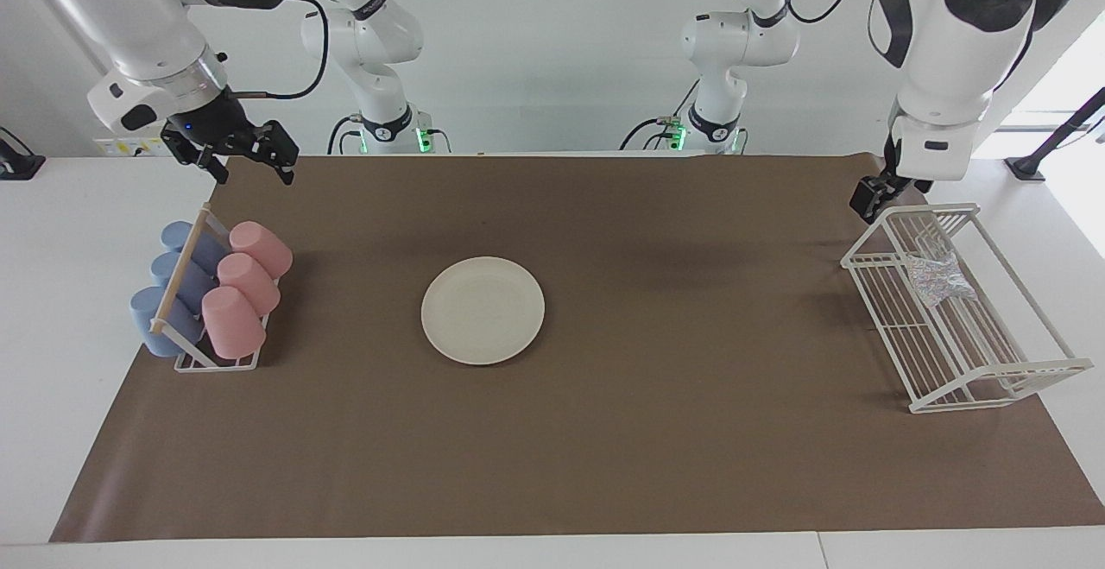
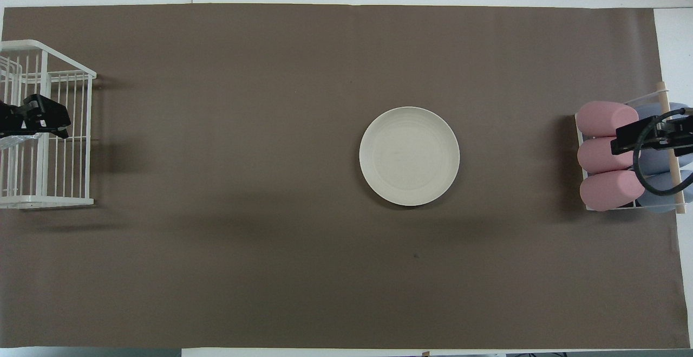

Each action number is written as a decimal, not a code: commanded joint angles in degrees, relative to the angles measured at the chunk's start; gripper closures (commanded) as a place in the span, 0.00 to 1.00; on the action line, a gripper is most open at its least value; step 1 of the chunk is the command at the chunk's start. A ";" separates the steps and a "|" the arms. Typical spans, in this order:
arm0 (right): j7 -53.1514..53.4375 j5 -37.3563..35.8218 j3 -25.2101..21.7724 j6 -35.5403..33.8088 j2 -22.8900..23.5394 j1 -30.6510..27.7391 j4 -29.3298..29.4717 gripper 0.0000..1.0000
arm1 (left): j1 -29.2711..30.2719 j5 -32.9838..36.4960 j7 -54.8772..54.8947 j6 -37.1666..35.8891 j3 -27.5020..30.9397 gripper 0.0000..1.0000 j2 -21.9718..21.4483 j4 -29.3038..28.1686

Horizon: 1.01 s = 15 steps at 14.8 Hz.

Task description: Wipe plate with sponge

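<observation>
Facing view: round cream-white plate [image 1: 483, 311] lies flat mid-table on brown paper mat [image 1: 604, 465]. Small silvery-grey glittery sponge [image 1: 935, 279] sits inside white wire rack [image 1: 958, 362] at the left arm's end of the table, nothing touching it. Left gripper [image 1: 874, 194] hangs above the rack's robot-side corner, clear of the sponge, empty; finger spread cannot be read here. Right gripper [image 1: 255, 165] hovers over the mat's corner near the cup rack, fingers spread wide, holding nothing. Pink cups [image 1: 244, 286] and blue cups [image 1: 169, 293] lie in a small rack.

Overhead view: plate [image 2: 409, 156] central on mat. Left gripper [image 2: 40, 120] over wire rack [image 2: 48, 200]. Right gripper [image 2: 647, 139] over pink cups [image 2: 606, 162].
</observation>
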 commanded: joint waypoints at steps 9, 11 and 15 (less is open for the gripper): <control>0.26 -0.34 0.39 -0.46 -0.51 -0.38 -0.48 0.00 | 0.46 -11.09 6.89 -3.15 -0.75 0.00 -1.81 1.24; 0.26 -0.34 0.39 -0.46 -0.51 -0.38 -0.48 0.00 | 0.46 -9.94 8.20 -2.89 -1.02 0.00 -1.81 0.27; 0.18 -0.34 0.39 -0.46 -0.51 -0.38 -0.48 0.00 | 0.55 -8.62 14.36 -1.84 -1.10 0.00 -1.64 0.36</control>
